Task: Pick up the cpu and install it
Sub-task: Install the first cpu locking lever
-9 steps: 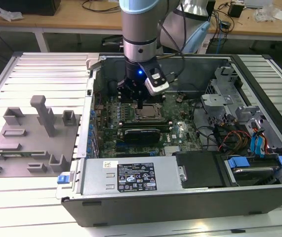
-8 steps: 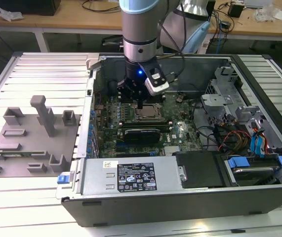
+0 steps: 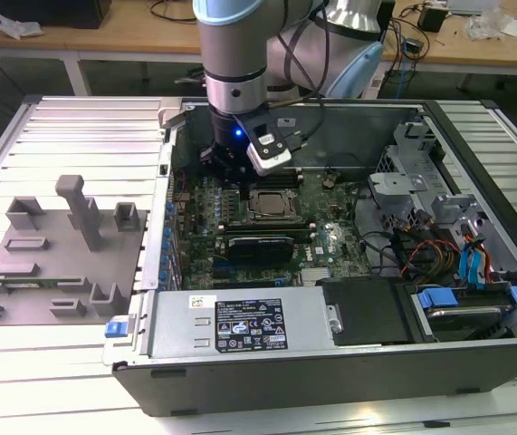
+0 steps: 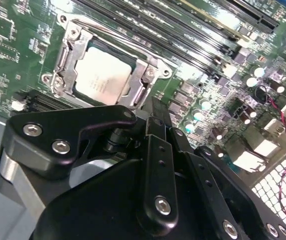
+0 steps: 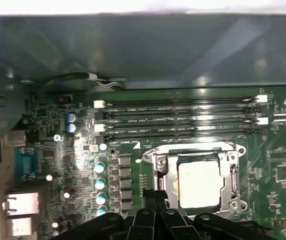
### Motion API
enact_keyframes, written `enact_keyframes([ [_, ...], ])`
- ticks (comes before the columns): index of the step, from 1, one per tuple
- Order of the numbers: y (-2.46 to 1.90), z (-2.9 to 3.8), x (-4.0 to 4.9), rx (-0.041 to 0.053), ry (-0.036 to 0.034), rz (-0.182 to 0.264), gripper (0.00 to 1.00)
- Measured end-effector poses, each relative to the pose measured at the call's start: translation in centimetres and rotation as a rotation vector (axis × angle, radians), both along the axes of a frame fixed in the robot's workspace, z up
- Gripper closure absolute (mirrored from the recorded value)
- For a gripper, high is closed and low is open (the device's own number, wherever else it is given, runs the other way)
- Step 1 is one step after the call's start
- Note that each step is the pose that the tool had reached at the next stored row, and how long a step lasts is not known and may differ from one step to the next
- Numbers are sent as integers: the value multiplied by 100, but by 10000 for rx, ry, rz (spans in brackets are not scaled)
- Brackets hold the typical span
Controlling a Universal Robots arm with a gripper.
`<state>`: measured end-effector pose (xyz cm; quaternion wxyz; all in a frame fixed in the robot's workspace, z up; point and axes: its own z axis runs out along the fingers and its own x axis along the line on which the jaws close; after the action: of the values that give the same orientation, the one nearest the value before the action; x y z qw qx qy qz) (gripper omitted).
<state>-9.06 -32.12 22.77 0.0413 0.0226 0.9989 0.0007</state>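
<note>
My hand (image 5: pixel 155 196) has its fingers pressed together with nothing between them, and it hangs low over the motherboard (image 5: pixel 47 130), next to the socket (image 5: pixel 160 167). The cpu (image 5: pixel 199 184) lies flat in that socket, pale metal top up, just beside my fingertips and not touching them. I judge it light, stiff and thin, with a slick lid and a delicate underside, best held level by two opposite edges. Around it is the open computer case (image 3: pixel 330 362) on the worktop (image 3: pixel 50 362), with grey fixture blocks (image 3: pixel 81 213) on the exterior view's left.
</note>
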Motion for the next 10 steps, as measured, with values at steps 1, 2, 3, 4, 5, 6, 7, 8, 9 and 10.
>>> enact_keyframes([
  [1, 0, 0, -13, 0, -10, 0, 89],
  [2, 0, 0, -27, 0, -20, 0, 89],
  [3, 0, 0, -40, 0, -30, 1, 89],
  [4, 0, 0, -53, 0, -40, 1, 89],
  [5, 0, 0, -65, 0, -49, 0, 89],
  [6, 0, 0, -70, 0, -53, -1, 89],
  [7, 1, 0, -70, 0, -54, 0, 89],
  [8, 0, 4, -71, -1, -53, 1, 89],
  [9, -1, 11, -71, -1, -52, 1, 89],
  [10, 0, 31, -71, -1, -53, 1, 89],
])
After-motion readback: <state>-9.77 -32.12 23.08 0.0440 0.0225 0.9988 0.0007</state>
